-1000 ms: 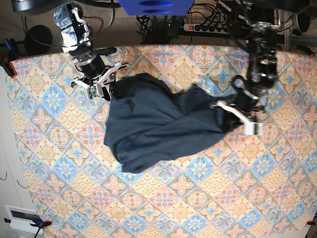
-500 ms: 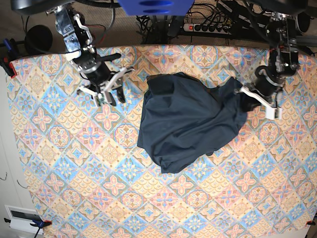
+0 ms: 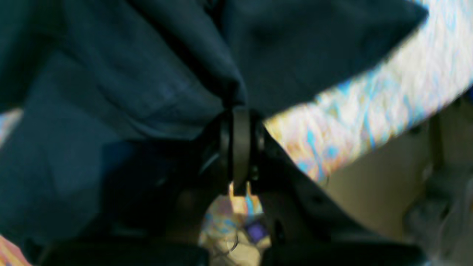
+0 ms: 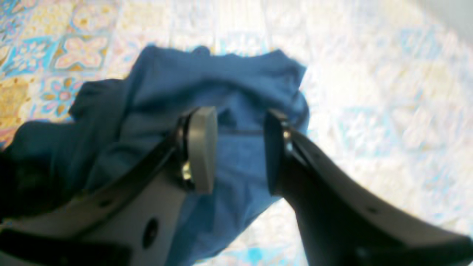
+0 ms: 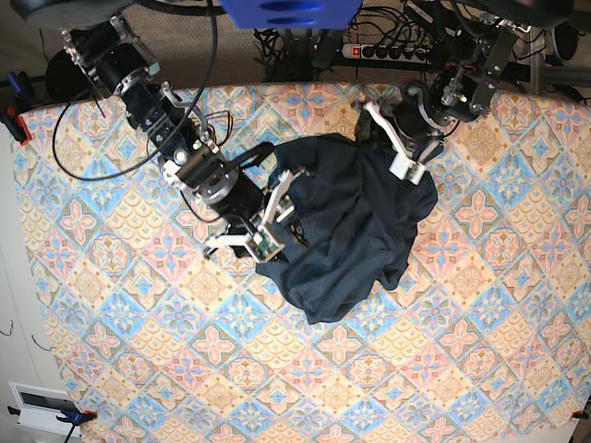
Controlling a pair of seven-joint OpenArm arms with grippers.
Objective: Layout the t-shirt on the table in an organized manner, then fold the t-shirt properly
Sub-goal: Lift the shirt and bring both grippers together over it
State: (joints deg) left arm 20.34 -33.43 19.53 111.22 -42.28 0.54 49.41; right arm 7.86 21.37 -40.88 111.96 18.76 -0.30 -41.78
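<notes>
The dark navy t-shirt [image 5: 346,226] lies bunched in a heap on the middle of the tile-pattern table [image 5: 138,323]. My left gripper [image 5: 386,146] is at the heap's upper right edge, shut on a fold of the t-shirt [image 3: 147,92]; in the left wrist view the left gripper [image 3: 240,111] has its jaws pressed together under the cloth. My right gripper [image 5: 284,224] is open at the heap's left edge. In the right wrist view the right gripper [image 4: 236,147] hovers over crumpled shirt fabric [image 4: 221,85], with nothing between its fingers [image 4: 202,147].
A power strip [image 5: 388,51] and cables lie behind the table's far edge. A blue mount [image 5: 286,11] hangs over the far middle. Clamps [image 5: 14,120] hold the cloth at the left corner. A white box [image 5: 42,406] sits off the near left corner.
My left gripper has pulled its shirt edge from the right side up to the far middle. My right gripper has moved from the far left down to the shirt's left edge. The shirt is more bunched.
</notes>
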